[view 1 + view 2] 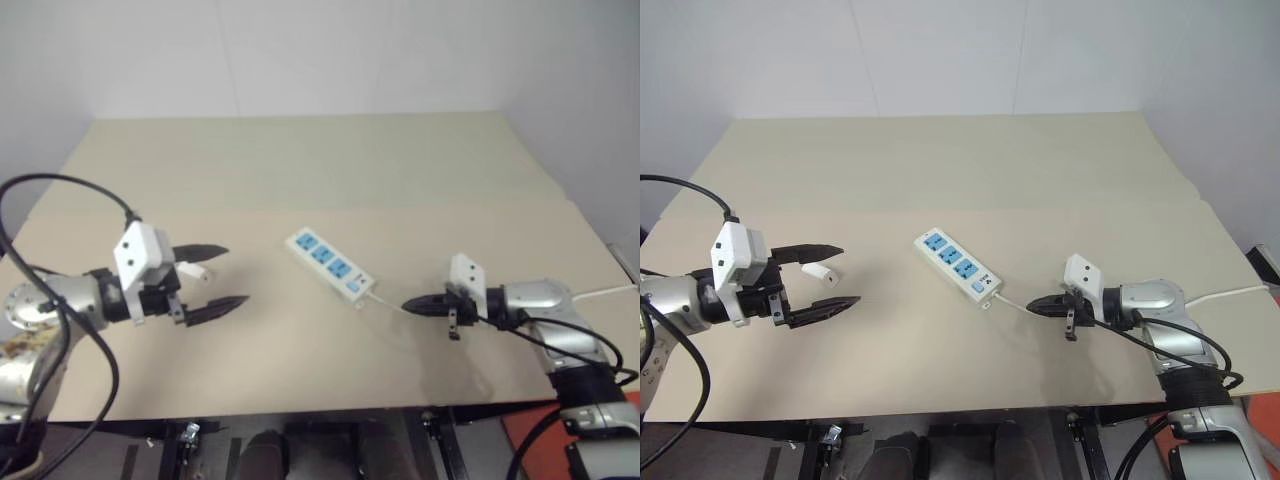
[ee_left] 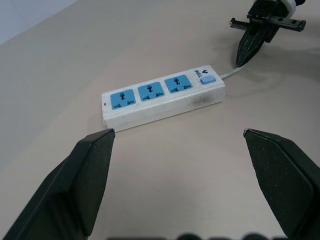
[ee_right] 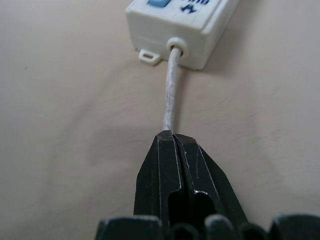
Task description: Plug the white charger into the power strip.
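The power strip (image 1: pixel 330 264) lies at an angle in the middle of the table, its three blue sockets facing up and its switch end toward my right arm. A small white charger (image 1: pixel 817 271) rests on the table below the spread fingers of my left gripper (image 1: pixel 849 273), which is open and not touching it. The left wrist view looks straight at the power strip (image 2: pixel 162 97). My right gripper (image 1: pixel 405 305) is shut, its tips right at the strip's thin white cable (image 3: pixel 170 90), just behind the switch end. Whether the cable is pinched or only passes underneath, I cannot tell.
The beige table (image 1: pixel 300 170) stretches wide behind the strip. The strip's cable (image 1: pixel 1230 293) runs off over the table's right edge. An orange surface (image 1: pixel 530 440) shows below the table's front right corner.
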